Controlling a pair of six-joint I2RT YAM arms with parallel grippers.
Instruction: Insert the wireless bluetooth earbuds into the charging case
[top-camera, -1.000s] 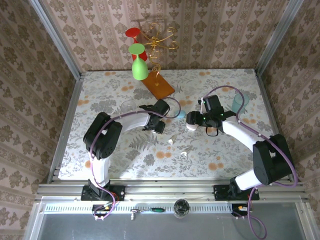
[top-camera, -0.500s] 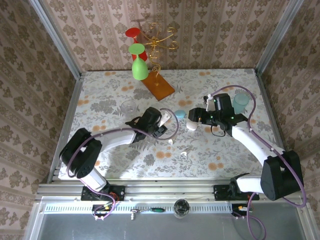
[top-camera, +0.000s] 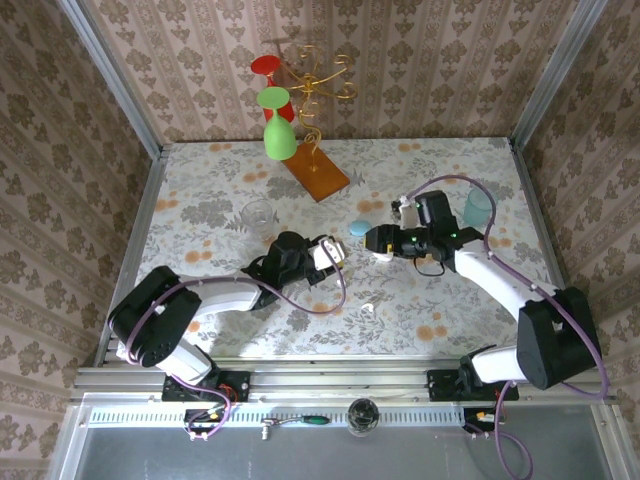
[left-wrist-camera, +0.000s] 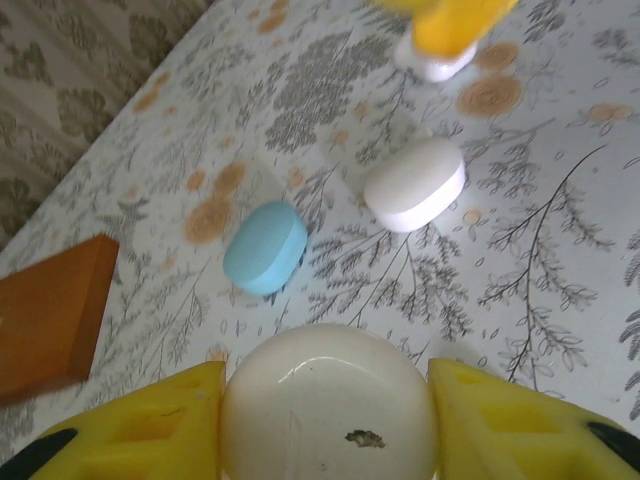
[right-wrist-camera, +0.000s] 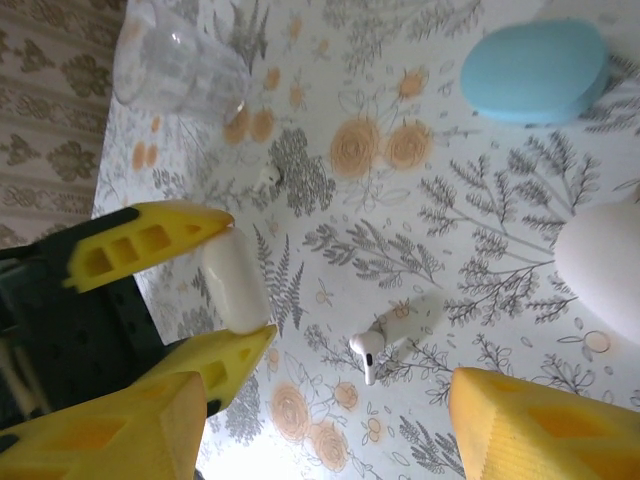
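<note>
Back wall (top-camera: 420, 70): straight ahead of me, beige-pink wallpaper with a repeating damask leaf pattern in vertical bands.
Side walls: the left wall (top-camera: 50, 200) and the right wall (top-camera: 600, 200) carry the same wallpaper and close me in like a booth.
Corners: bare aluminium posts (top-camera: 110, 75) slant upward where the walls meet.
Counter (top-camera: 200, 190): a white surface printed with grey ferns and orange flowers, running from wall to wall.
Near edge: a grooved aluminium rail (top-camera: 330, 380) runs across the counter's front. Below it is a slotted pale strip (top-camera: 130, 412), then a plain grey panel (top-camera: 300, 455).
Light: bright and even, with soft shadows and a paler band along the counter's near edge.
</note>
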